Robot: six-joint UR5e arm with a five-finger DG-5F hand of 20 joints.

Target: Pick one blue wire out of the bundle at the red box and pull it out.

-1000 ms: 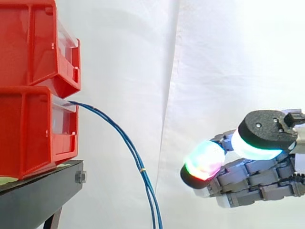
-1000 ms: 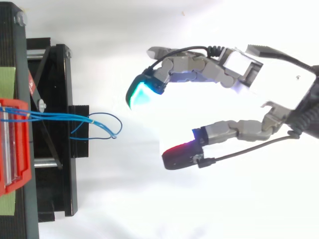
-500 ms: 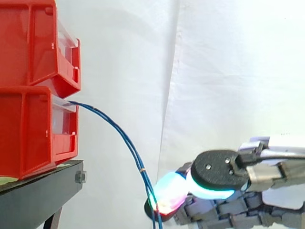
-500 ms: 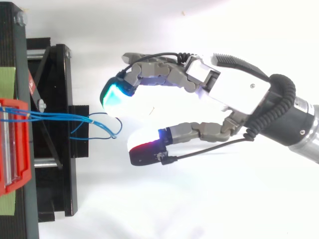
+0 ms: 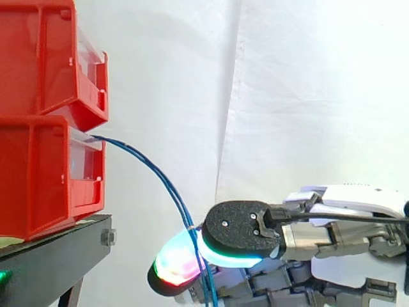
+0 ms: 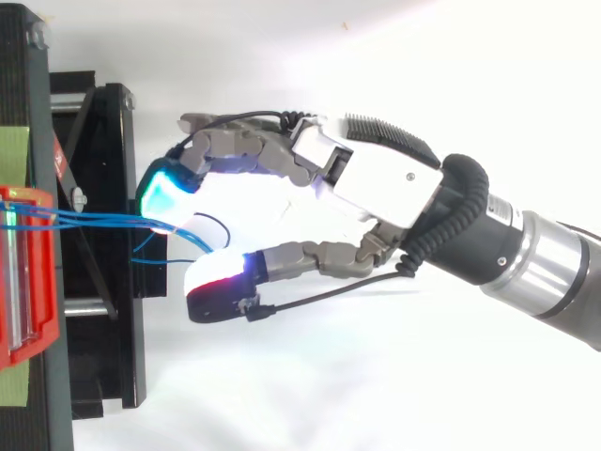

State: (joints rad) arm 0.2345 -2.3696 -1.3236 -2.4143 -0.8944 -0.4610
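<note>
A bundle of thin blue wires [image 5: 169, 189] leaves the front of the lower red box [image 5: 38, 173] and droops down to the right. From above, the blue wires [image 6: 103, 223] run from the red box [image 6: 23, 272] across the stand and end in loops. My hand [image 6: 376, 183] reaches in from the right and is open. Its fingers are spread to either side of the wire loops: a cyan-glowing fingertip [image 6: 161, 195] lies at the wires on the far side, and a red-glowing one [image 6: 214, 287] sits just below them. The side view has the hand [image 5: 332, 236] low, with its pads overlapping the hanging wires.
A second red bin [image 5: 38, 57] is stacked on the lower one. Both rest on a black stand [image 6: 103, 310] at the left, with a white curtain behind. A small yellow band ties the wires together about halfway down.
The hand has moved left and lower, from well clear of the wires to having its spread fingertips around the wire loops. The wires and boxes have stayed put.
</note>
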